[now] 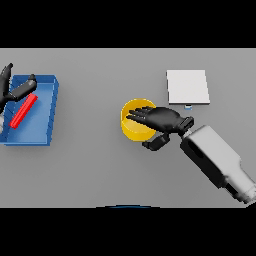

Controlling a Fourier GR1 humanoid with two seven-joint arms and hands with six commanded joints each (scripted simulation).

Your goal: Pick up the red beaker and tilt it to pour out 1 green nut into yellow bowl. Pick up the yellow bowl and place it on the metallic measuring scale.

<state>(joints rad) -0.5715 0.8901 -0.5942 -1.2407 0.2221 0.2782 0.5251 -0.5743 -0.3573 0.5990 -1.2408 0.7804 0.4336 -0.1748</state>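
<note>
The yellow bowl [132,128] stands in the middle of the table. My right hand [165,120] reaches in from the right, its straight fingers spread across the bowl nearly to its left rim and hiding part of the rim; its thumb hangs just outside the bowl's lower right edge. The hand is open. The red beaker [24,111] lies tilted on its side inside the blue tray [47,115] at the left. My left hand [12,89] hovers open over the tray's upper left corner, one finger close to the beaker's upper end. The metallic scale [187,87] sits at the back right. No green nut shows.
The blue tray's walls surround the beaker. The scale lies a short way behind and to the right of the bowl, with a small light tab at its front edge [188,107]. My right forearm [215,157] crosses the table's lower right.
</note>
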